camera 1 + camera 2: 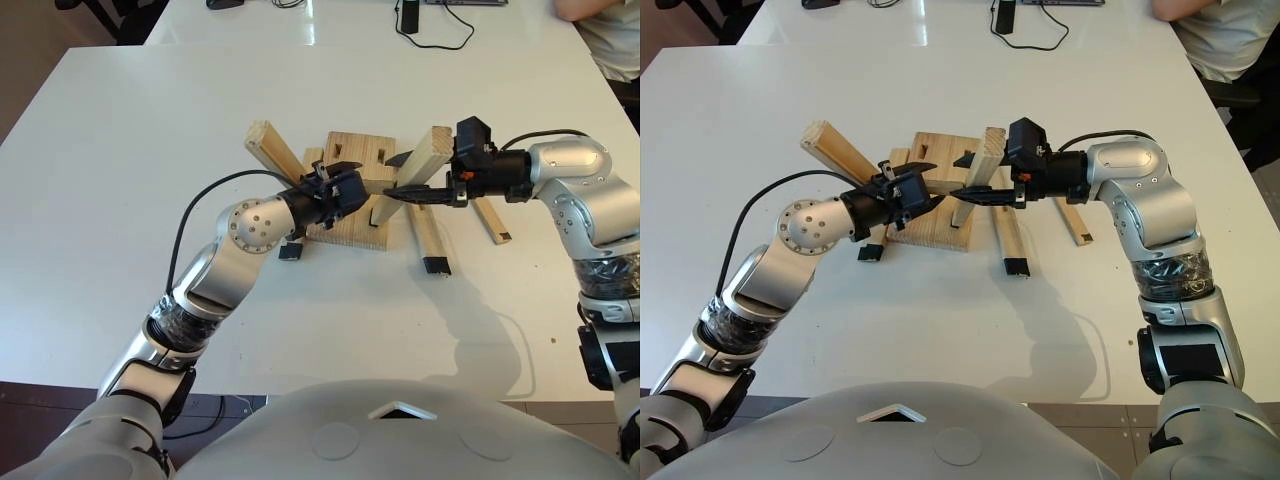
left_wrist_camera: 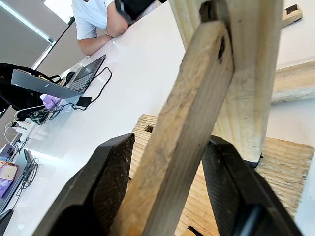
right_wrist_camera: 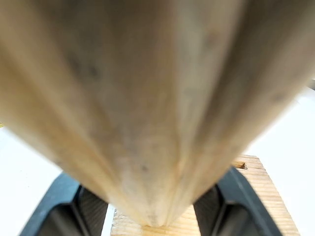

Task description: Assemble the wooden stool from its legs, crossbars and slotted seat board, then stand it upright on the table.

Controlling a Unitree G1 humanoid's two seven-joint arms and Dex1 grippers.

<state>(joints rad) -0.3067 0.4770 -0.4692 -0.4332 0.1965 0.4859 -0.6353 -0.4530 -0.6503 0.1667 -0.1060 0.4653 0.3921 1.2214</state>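
Note:
The slotted seat board [image 1: 352, 228] lies flat in the middle of the white table. A thick wooden leg [image 1: 272, 148] leans up from its left side, and a second leg [image 1: 430, 155] rises at its right. A crossbar [image 2: 187, 123] runs between them over the board. My left gripper [image 1: 343, 190] is shut on that crossbar, its fingers [image 2: 106, 182] on either side of it. From the right, my right gripper [image 1: 398, 193] is shut on the right leg [image 3: 147, 98] well above the board [image 3: 261, 196].
A loose leg [image 1: 428, 238] with a black foot and a thin crossbar [image 1: 492, 222] lie on the table right of the board. A black foot [image 1: 290, 252] sits by the board's near left corner. A cable and a black device [image 1: 408, 15] rest at the far edge.

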